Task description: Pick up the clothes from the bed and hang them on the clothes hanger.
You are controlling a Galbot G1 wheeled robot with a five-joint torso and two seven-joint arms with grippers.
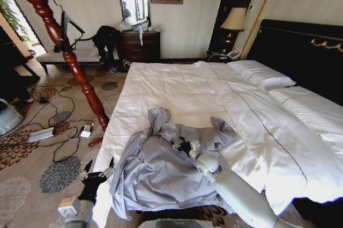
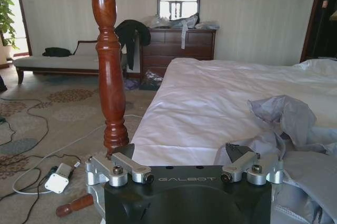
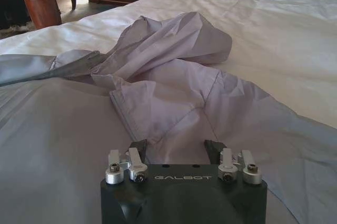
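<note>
From the head view, one silvery-grey jacket [image 1: 161,169] lies spread and rumpled on the near corner of the bed [image 1: 177,86], its hem spilling over the foot edge, its collar bunched toward the middle of the white sheet. Two white pillows [image 1: 262,75] rest against the black headboard [image 1: 300,51]. The right gripper [image 1: 183,145] sits on the jacket near its collar, fingers spread and holding nothing, its white arm reaching in from below. The left gripper [image 1: 97,172] hangs off the bed's near-left corner above the patterned carpet [image 1: 32,179], just beside the jacket's edge, its fingers apart. One reddish-brown wooden pole stand [image 1: 64,51] leans up beside the bed, and one thin black clothes hanger [image 1: 68,26] hangs on it. In the left wrist view, the left gripper [image 2: 187,163] shows its two fingers spread wide with nothing between them; the pole stand [image 2: 110,66] rises just ahead, the jacket [image 2: 284,124] lies beside the gripper on the bed [image 2: 210,103], and one dresser [image 2: 176,50] stands by the far wall. In the right wrist view, the right gripper [image 3: 176,150] hovers low over the jacket [image 3: 168,87], two dark fingertips [image 3: 138,147] parted and at the fabric, though whether they touch it I cannot tell.
</note>
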